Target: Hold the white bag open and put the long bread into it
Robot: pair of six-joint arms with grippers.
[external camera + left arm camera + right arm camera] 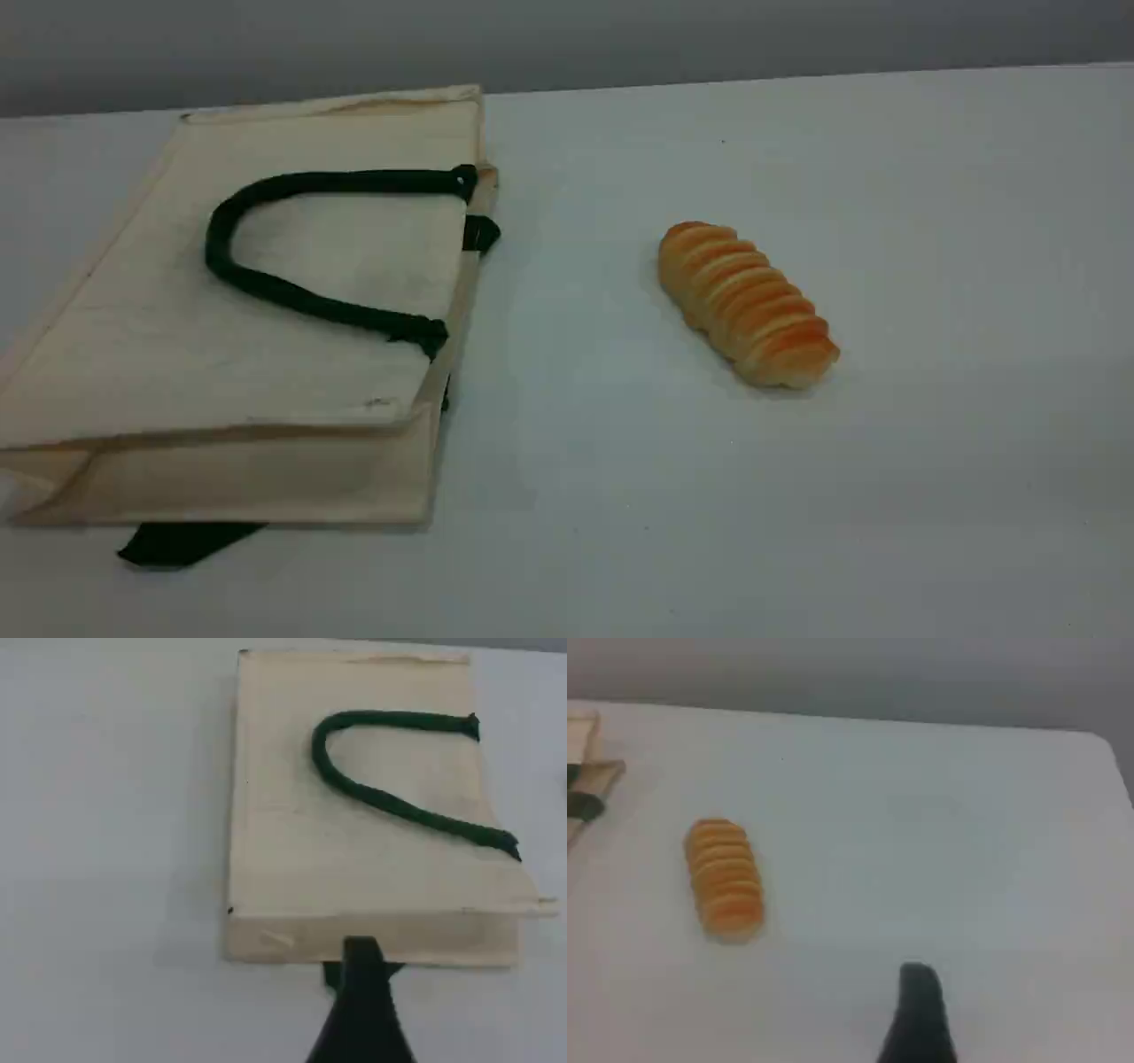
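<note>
Two things wait in the scene view: white bag [239,319] flat at left, long bread [747,304] right of centre, untouched. Left wrist view: left gripper [361,992] shut, hovering near the bag's edge. Right wrist view: right gripper [919,1010] shut, empty, bread upper left. Nothing started, I'd say; next, lift the bag's mouth.

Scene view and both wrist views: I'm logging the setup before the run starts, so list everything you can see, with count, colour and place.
white bag: one, cream-white canvas, lying flat on the left of the table, mouth edge toward the bread.
bag handles: two, dark green rope; one loops across the bag's upper face, the other pokes out beneath the bag's near edge.
long bread: one, golden-orange with ridged segments, lying alone right of the bag, touching nothing.
table: one, white, under everything.
left gripper: one dark fingertip visible, above the bag's near edge, holding nothing.
right gripper: one dark fingertip visible, over bare table right of the bread, holding nothing.
</note>
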